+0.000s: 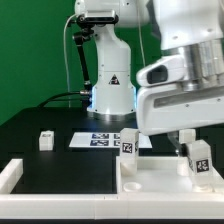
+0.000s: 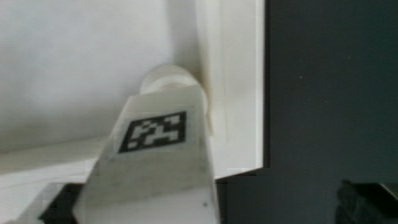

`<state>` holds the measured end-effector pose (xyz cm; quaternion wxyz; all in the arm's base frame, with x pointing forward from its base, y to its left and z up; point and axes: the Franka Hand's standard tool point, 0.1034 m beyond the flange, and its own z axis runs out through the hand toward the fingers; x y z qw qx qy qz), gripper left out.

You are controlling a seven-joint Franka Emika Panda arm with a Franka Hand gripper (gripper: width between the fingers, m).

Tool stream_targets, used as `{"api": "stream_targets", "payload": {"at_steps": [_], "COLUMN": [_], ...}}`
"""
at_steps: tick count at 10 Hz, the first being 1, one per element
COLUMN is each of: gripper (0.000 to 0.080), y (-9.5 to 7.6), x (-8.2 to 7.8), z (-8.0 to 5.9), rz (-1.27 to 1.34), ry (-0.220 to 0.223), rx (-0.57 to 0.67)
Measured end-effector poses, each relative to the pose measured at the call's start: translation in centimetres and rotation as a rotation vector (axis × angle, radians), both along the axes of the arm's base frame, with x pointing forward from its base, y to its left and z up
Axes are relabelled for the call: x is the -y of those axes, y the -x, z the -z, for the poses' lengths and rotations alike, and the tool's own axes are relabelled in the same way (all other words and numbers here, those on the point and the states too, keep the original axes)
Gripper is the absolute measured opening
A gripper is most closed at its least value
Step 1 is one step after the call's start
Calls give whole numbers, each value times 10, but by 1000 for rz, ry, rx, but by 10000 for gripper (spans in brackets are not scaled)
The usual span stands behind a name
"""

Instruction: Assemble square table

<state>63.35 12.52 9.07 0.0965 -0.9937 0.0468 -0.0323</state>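
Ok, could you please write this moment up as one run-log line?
claw: open | around: upright table leg | grip: none | leg on: square tabletop

Clad in glossy white arm (image 1: pixel 180 60) shells, rounded and bulging, with dark seams between segments. Marked on the pedestal with a black triangular warning sticker (image 1: pixel 113 82), above a blue-lit ring (image 1: pixel 110 101). Trailed by a thin black cable (image 1: pixel 74 50). Tipped with dark fingertips (image 2: pixel 366 198).

A plain flat green wall (image 1: pixel 35 50) fills the back, from nine o'clock up to twelve o'clock. Below it lies a smooth black table top (image 1: pixel 50 125). A long low white border wall (image 1: pixel 60 182) runs across the table at six o'clock.
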Motion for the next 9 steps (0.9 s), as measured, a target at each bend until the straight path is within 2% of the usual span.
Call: {"api": "stream_targets", "payload": {"at_steps": [3,4,5,6,8,9], "gripper": [626,449,449,301,301,301], "y": [-1,-1,-1,-1,-2,-2], "x": [4,4,4,5,6,6], "z": [1,1,1,1,1,2], "rz": [28,41,121,207,321,496], "ry": [2,1,-5,-11,-18,-18], "rx": [-4,-7,-22,-37,-53,-52]}}
